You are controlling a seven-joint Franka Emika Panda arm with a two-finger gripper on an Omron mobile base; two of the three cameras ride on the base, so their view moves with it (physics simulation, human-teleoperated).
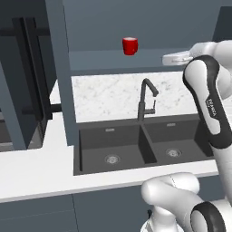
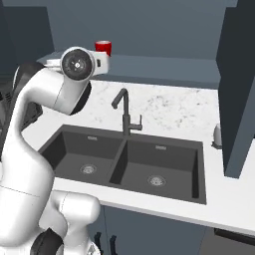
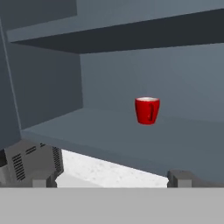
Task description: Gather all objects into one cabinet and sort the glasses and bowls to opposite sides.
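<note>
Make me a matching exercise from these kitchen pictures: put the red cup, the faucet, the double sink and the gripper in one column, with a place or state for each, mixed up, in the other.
Column one:
1. small bright red cup
2. dark bent-neck faucet
3. dark double-basin sink
4. gripper

Column two:
A. set into the white counter
B. open, holding nothing
C. standing on the slate-blue cabinet shelf
D. rising behind the divider between the basins

Pairs: 1-C, 2-D, 3-A, 4-B
</note>
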